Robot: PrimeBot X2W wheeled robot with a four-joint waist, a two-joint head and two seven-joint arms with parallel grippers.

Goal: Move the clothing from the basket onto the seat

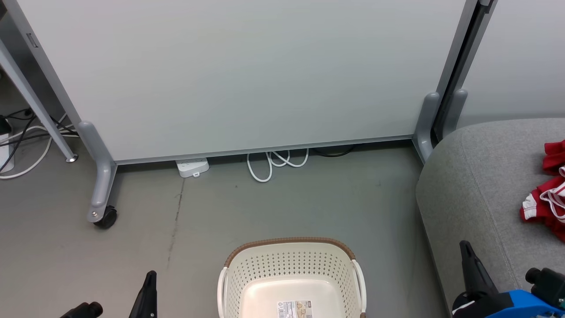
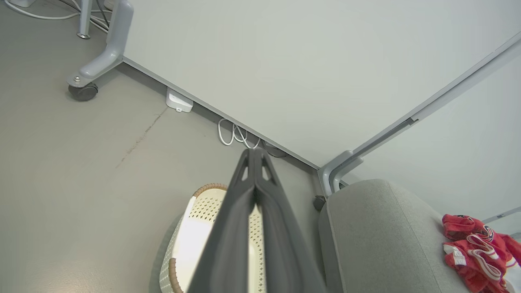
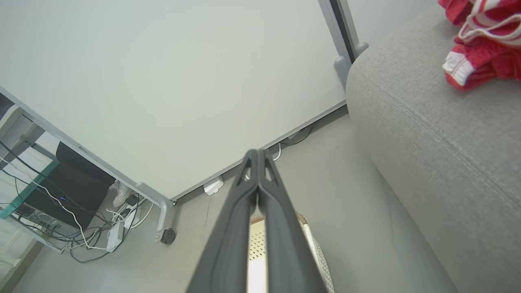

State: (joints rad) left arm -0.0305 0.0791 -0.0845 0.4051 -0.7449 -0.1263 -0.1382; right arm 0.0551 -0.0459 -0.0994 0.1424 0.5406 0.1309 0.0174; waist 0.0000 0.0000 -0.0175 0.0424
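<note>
We are standing over the oval cream-white perforated plastic laundry basket (image 1: 287, 241) with the brown woven-look rim, which is sitting on the grey floor (image 1: 309, 203) just beside the large grey fabric-upholstered seat (image 1: 476, 176). The soft bright red sports clothing (image 1: 547, 194), trimmed in white stripes, is lying crumpled on the seat cushion at the far right of the head view, well apart from the basket. The part of the basket's pale bottom that we are seeing is carrying a printed label and no red cloth; its nearest part is running off the bottom edge of the picture.

We are holding the left gripper (image 2: 254, 154) in the air to the left of the basket with its two long dark fingers pressed together on nothing, and the right gripper (image 3: 257, 154) likewise pinched together and carrying nothing, near the seat's front corner. Behind, a pale grey wheeled partition panel (image 1: 247, 75) is closing off the scene, with a white power strip (image 1: 192, 167) and a looped white cable (image 1: 276, 161) lying at its foot.

We are judging the transfer to be at or near its finish. The next move is calling for a look into the hidden near part of the basket; if more clothing is lying there, one gripper will need to part its fingers and reach down past the rim.
</note>
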